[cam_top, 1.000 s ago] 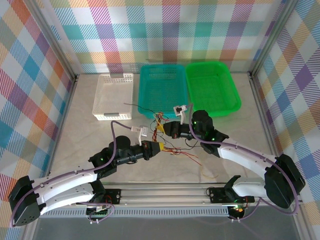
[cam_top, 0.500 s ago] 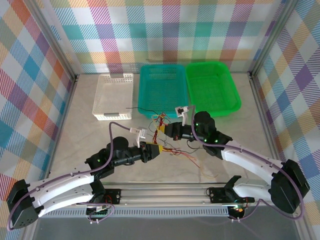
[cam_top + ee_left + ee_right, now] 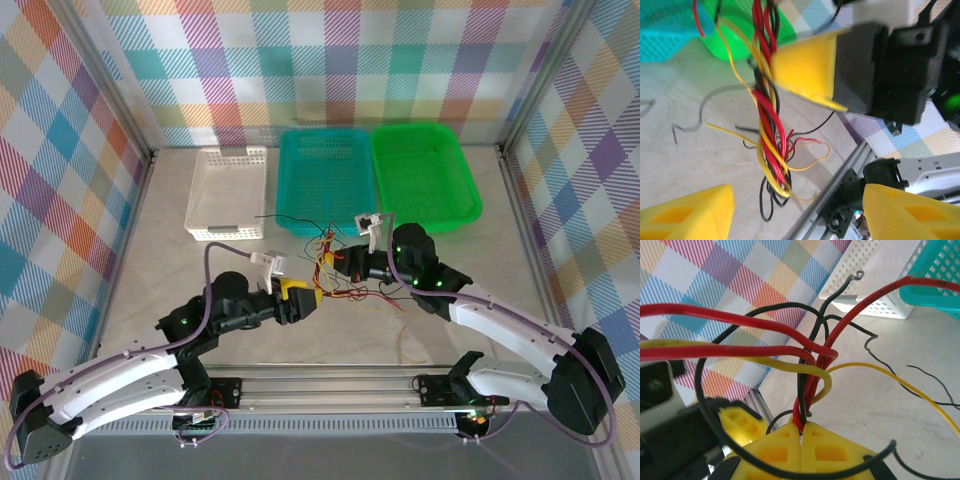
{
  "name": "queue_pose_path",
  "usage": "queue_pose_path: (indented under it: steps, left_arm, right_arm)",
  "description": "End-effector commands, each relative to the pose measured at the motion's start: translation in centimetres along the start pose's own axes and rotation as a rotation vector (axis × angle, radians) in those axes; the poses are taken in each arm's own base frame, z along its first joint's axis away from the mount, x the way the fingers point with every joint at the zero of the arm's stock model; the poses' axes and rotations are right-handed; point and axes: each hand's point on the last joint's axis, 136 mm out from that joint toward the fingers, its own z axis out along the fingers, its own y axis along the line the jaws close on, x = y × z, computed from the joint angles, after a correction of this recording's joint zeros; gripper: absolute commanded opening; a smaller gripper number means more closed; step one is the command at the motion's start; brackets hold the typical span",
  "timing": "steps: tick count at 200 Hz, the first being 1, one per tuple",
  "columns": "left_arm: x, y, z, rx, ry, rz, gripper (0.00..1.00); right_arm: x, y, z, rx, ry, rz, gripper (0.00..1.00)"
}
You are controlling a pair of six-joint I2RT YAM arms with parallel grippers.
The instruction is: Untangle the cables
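Nearest me, the rail [image 3: 330, 385] along the tabletop's [image 3: 170, 270] near edge leaves little room to pull back. My left gripper [image 3: 303, 298] hangs with its fingers spread wide, and the twisted cables [image 3: 771, 150] dangle before the gap, lifted over mid-tabletop. Just beyond, my right gripper [image 3: 801, 434] is clenched on red and black strands. I'd close the left low on the twist, then draw the arms apart sideways, gently. The teal basket [image 3: 325, 170] crowds the far side.
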Motion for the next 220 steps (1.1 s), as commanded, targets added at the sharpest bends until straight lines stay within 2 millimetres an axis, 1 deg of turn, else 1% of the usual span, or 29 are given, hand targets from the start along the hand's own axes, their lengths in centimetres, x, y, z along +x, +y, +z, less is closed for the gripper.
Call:
queue_pose_path:
  steps: [1, 20, 49, 63, 84, 110, 133, 152, 166, 177, 195, 220]
  left_arm:
    - [-2.1, -0.2, -1.5, -0.057, -0.066, 0.076, 0.68]
    - [-2.3, -0.3, -1.1, -0.063, -0.051, 0.078, 0.65]
    - [-1.4, -0.8, 0.5, -0.025, -0.003, 0.056, 0.58]
    - [-1.0, -0.8, 1.0, -0.02, 0.02, 0.052, 0.56]
    - [-0.3, -0.5, 1.4, -0.023, 0.047, 0.05, 0.54]
    - [-0.1, -0.3, 1.6, -0.023, 0.046, 0.038, 0.52]
    - [0.2, -0.3, 2.1, -0.01, 0.051, 0.02, 0.4]
    - [0.5, -0.4, 2.7, 0.005, 0.066, 0.004, 0.25]
    - [0.8, -0.5, 3.0, 0.014, 0.076, -0.005, 0.13]
    - [1.0, -0.5, 3.2, 0.02, 0.082, -0.008, 0.0]
    - [1.2, -0.3, 3.3, 0.019, 0.084, -0.013, 0.0]
    - [1.1, 0.2, 2.8, 0.001, 0.054, -0.022, 0.0]
  right_arm:
    - [-0.9, 2.5, -0.7, -0.079, 0.005, -0.073, 0.0]
    - [-0.6, 2.7, -0.7, -0.092, 0.019, -0.073, 0.0]
    - [-0.5, 3.0, -0.8, -0.104, 0.022, -0.075, 0.0]
    - [-0.6, 3.2, -1.0, -0.111, 0.02, -0.08, 0.0]
    - [-0.6, 3.5, -1.3, -0.12, 0.018, -0.084, 0.0]
    - [-0.6, 3.7, -1.2, -0.127, 0.022, -0.084, 0.0]
    - [-0.4, 3.6, -1.0, -0.132, 0.029, -0.078, 0.0]
    - [-0.3, 3.6, -0.8, -0.139, 0.038, -0.07, 0.0]
    - [-0.2, 3.5, -0.6, -0.142, 0.044, -0.064, 0.0]
    - [0.0, 3.5, -0.5, -0.145, 0.05, -0.059, 0.0]
    - [0.0, 3.5, -0.5, -0.141, 0.054, -0.058, 0.0]
    - [0.0, 2.7, -0.9, -0.072, 0.057, -0.062, 0.0]
